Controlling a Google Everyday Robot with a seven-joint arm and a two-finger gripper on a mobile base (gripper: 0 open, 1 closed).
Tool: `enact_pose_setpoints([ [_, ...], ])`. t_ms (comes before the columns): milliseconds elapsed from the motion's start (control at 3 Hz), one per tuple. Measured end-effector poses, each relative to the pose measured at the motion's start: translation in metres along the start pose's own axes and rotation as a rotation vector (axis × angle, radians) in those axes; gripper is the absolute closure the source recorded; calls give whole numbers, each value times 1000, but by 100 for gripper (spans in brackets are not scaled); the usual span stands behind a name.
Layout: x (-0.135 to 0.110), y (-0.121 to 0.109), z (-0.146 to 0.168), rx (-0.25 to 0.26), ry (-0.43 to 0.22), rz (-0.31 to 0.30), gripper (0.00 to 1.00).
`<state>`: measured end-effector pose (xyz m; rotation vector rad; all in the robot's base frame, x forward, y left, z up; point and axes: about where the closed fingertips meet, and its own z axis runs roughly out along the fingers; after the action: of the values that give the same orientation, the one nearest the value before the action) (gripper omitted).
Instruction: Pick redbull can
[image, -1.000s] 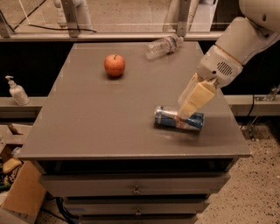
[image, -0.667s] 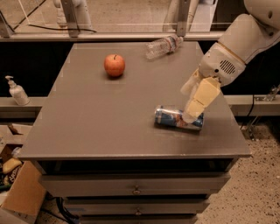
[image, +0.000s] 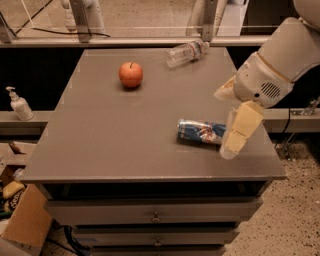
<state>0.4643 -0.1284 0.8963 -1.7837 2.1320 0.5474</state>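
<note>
The redbull can (image: 200, 131) lies on its side on the grey table (image: 125, 130), towards the front right; it is blue and silver with a red marking. My gripper (image: 231, 131) hangs from the white arm (image: 272, 70) at the can's right end. Its cream fingers (image: 241, 127) point down and cover that end. The gripper is open and holds nothing.
A red apple (image: 131, 74) sits at the back left of the table. A clear plastic bottle (image: 187, 51) lies at the back edge. The table's right edge is just beyond the gripper. A soap dispenser (image: 19, 104) stands on a ledge at the left, and a cardboard box (image: 22, 220) sits on the floor.
My gripper has moved to the right, from over the can to its right end. The can, apple and bottle have not moved.
</note>
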Motion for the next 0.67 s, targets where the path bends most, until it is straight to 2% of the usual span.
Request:
enact_pose_setpoints([
  [333, 3, 11, 17, 65, 59, -85, 0],
  [667, 3, 12, 38, 103, 105, -128, 0],
])
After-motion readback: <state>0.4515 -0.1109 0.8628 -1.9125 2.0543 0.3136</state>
